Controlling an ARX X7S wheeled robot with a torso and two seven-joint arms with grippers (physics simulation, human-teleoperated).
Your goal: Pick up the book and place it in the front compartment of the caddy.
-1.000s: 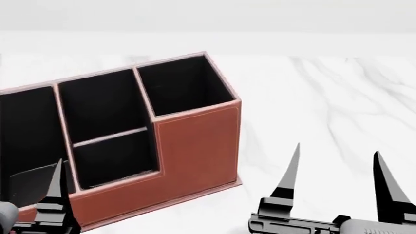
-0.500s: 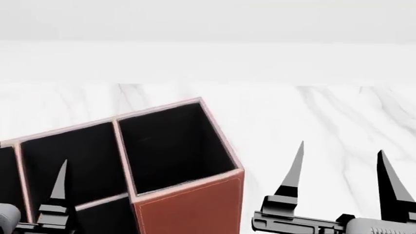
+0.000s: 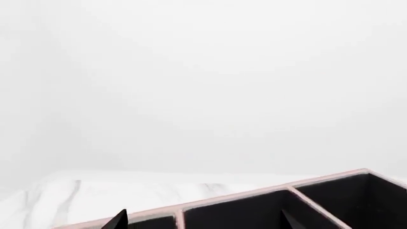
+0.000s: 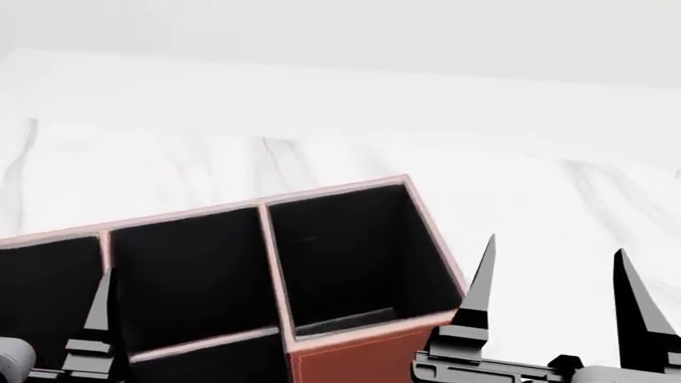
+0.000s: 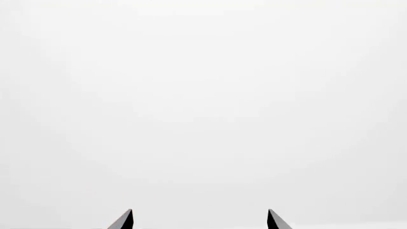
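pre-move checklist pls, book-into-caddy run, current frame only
1. Book located: not ok. No book shows in the head view or either wrist view.
2. Caddy in view: ok. The head view shows its open black cells, though its lower part is cropped.
3. Right gripper ready to grasp: ok. Jaws stand apart with nothing between them, over the marble tabletop beside the caddy.
4. Left gripper state: open, holding nothing. Both fingertips show apart in its wrist view, with nothing between them, above the caddy's cells.
5. Front compartment free: cannot tell. The near cells are cut off by the frame edge.
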